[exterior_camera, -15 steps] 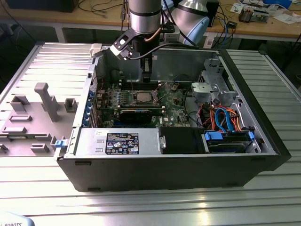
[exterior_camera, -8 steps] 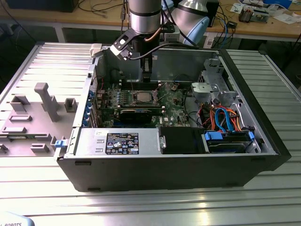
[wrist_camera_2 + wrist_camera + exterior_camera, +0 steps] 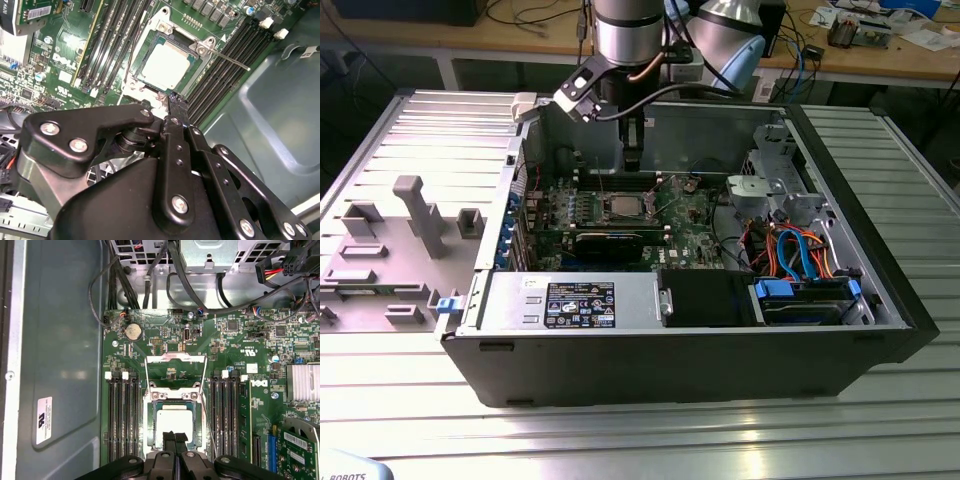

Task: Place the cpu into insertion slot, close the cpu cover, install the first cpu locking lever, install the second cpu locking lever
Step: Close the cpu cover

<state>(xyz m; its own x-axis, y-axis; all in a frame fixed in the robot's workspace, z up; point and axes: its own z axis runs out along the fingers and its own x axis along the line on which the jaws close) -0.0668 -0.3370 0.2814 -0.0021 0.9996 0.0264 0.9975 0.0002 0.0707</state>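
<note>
One open computer case (image 3: 650,350) is seen lying on a ribbed metal tabletop (image 3: 640,440), with a single robot arm (image 3: 630,40) lowered into it from above. The one cpu (image 3: 174,421), its dull silver top facing up, is seated in the insertion slot (image 3: 159,407) on the green circuit board (image 3: 165,340), and is bordered on all sides by a silver frame (image 3: 149,420). Two thin metal rods (image 3: 145,375) are seen running away from that frame's corners, one on each side. The pincer (image 3: 175,438) is held just over the near edge of the chip in both wrist views, its two black fingers (image 3: 174,107) pressed together with nothing between them; whether the tips touch the chip cannot be told. The socket is flanked by two banks of black memory slots (image 3: 123,420), and one round coin cell (image 3: 132,331) is set beyond it. One block of silver heat-sink fins (image 3: 303,382) is mounted further along the board. At the exterior view's left, one grey moulded tray (image 3: 390,240) is laid beside the case.
</note>
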